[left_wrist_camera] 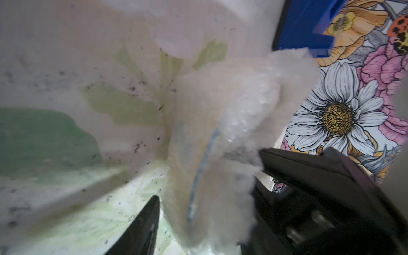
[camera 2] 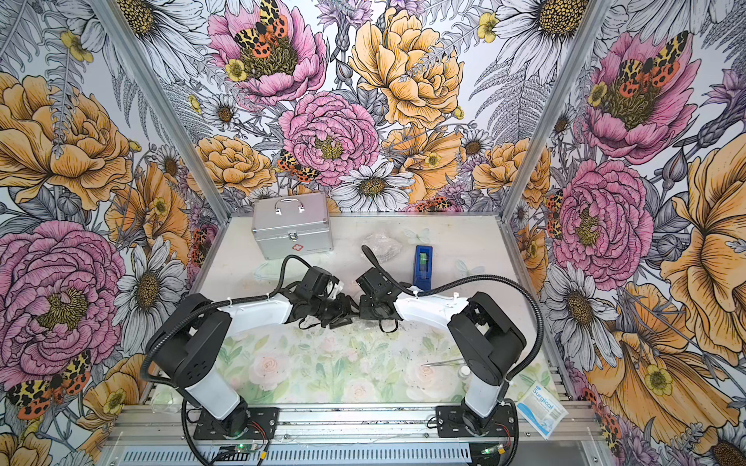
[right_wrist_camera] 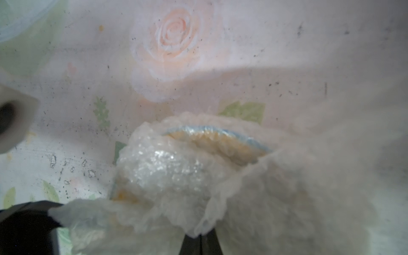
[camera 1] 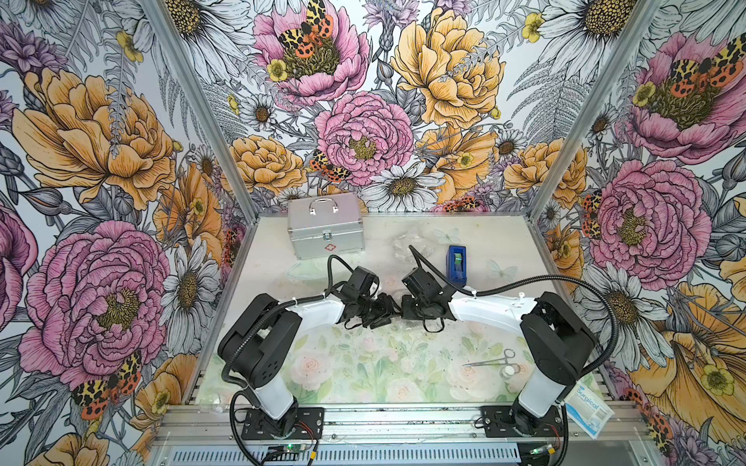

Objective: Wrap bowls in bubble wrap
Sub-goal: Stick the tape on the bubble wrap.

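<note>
A bowl (right_wrist_camera: 217, 141) shows its blue rim and yellow inside through the bubble wrap (right_wrist_camera: 163, 170) folded round it. It lies on the table mid-way between the arms, hidden under the wrists in both top views. My right gripper (right_wrist_camera: 201, 241) is shut on a fold of the wrap's edge. My left gripper (left_wrist_camera: 205, 217) straddles the wrapped bowl (left_wrist_camera: 203, 163); its jaws stand apart, with a thin gap beside one finger (left_wrist_camera: 143, 227). In both top views the left gripper (camera 1: 385, 312) and the right gripper (camera 1: 405, 310) nearly meet. A second crumpled bubble wrap bundle (camera 1: 407, 242) lies further back.
A silver metal case (camera 1: 325, 230) stands at the back left. A blue tape dispenser (camera 1: 456, 262) sits behind the right wrist. Metal forceps (camera 1: 490, 359) and a small white jar (camera 1: 509, 370) lie front right. A surgical packet (camera 1: 587, 407) rests by the right base.
</note>
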`<action>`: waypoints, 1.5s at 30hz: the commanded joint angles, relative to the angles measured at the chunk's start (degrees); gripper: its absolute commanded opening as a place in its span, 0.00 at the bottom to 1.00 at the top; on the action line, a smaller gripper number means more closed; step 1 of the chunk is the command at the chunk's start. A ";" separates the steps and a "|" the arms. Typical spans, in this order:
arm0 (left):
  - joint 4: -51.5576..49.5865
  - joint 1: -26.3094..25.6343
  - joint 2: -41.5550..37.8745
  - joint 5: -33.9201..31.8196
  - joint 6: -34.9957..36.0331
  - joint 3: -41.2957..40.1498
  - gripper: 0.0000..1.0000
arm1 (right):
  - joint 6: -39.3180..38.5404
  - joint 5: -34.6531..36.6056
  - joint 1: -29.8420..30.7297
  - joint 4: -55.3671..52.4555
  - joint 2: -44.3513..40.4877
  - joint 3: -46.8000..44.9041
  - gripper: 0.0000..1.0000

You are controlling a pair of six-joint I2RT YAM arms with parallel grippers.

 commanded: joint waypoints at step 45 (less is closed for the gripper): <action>-10.68 3.42 -4.71 -9.75 5.47 10.58 0.69 | -3.85 10.18 -25.82 -10.93 -46.78 -11.49 0.54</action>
